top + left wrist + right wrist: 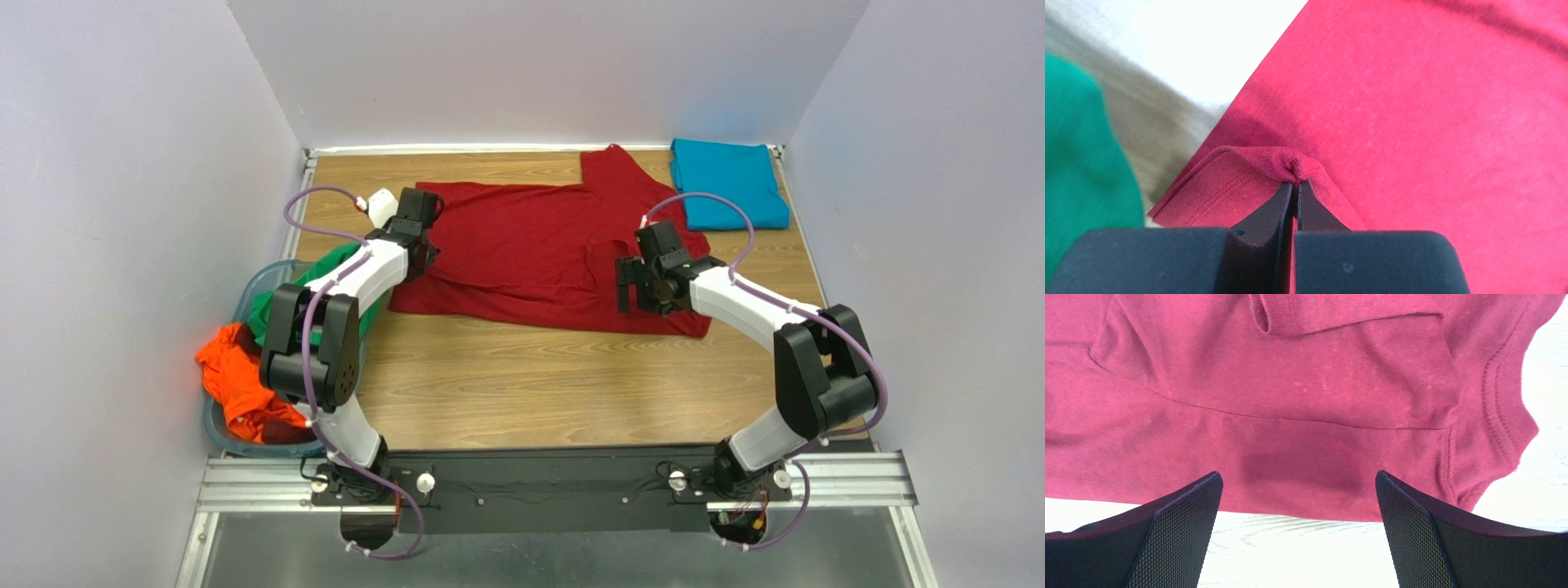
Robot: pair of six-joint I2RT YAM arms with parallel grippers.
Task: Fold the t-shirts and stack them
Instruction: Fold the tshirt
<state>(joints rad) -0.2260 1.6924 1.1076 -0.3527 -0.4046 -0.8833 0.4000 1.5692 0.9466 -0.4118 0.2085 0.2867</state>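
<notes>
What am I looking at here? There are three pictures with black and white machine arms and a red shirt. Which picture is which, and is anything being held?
These are two robot arms bolted at the near edge of a wooden table. The wide picture looks down from above and behind them. The other two pictures come from a small camera on each wrist, so the dark shapes at the bottom are that arm's own fingers.

A dark red t-shirt lies spread on the table. A teal-blue t-shirt sits folded in the far right corner. A green t-shirt and an orange t-shirt spill from a tub on the left.

The left gripper is shut, pinching a fold at the red shirt's edge. The right gripper is open over the shirt's right part and holds nothing.
</notes>
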